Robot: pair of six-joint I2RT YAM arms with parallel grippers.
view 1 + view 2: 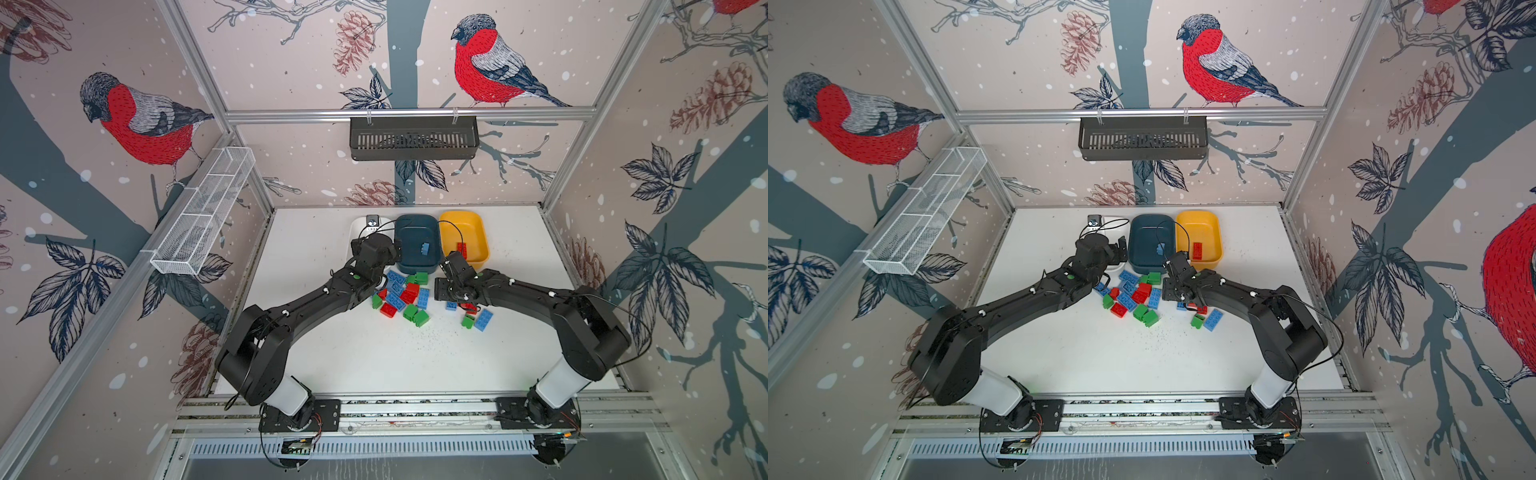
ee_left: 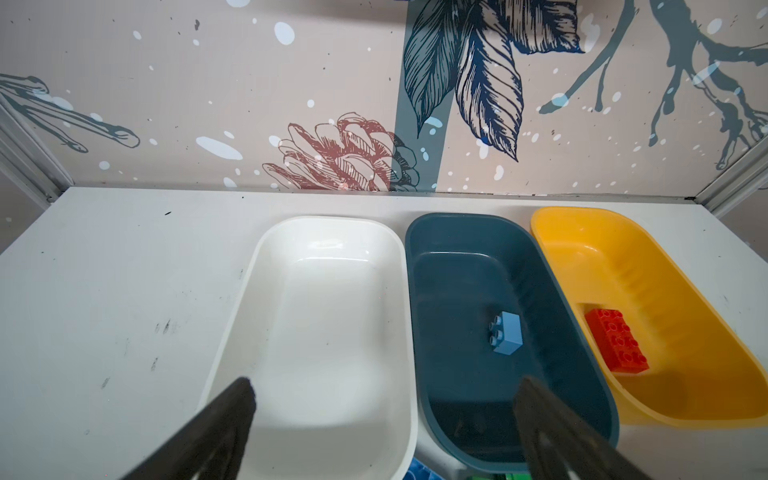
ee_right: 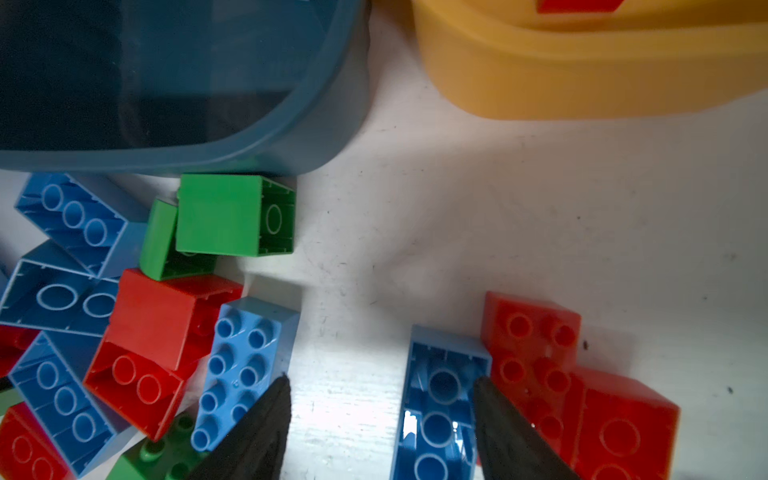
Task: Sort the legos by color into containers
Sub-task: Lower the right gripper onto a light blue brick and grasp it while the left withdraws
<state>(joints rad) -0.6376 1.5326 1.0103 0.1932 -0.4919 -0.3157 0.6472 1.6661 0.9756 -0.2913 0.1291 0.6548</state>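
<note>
Red, blue and green legos (image 1: 405, 297) lie heaped on the white table (image 1: 374, 361), just in front of the tubs. One blue brick (image 2: 508, 334) lies in the teal tub (image 2: 457, 232), and one red brick (image 2: 617, 340) in the yellow tub (image 2: 582, 232). The left gripper (image 2: 386, 415) gapes empty over the white tub (image 2: 270, 270). The right gripper (image 3: 382, 399) has its jaws apart, with an upturned blue brick (image 3: 440, 386) between them.

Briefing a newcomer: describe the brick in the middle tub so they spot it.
On the table's far edge, the dark teal tub stands between the white tub and yellow tub. Inside lies one small light-blue brick, studs sideways; its neighbour holds a red brick.
</note>
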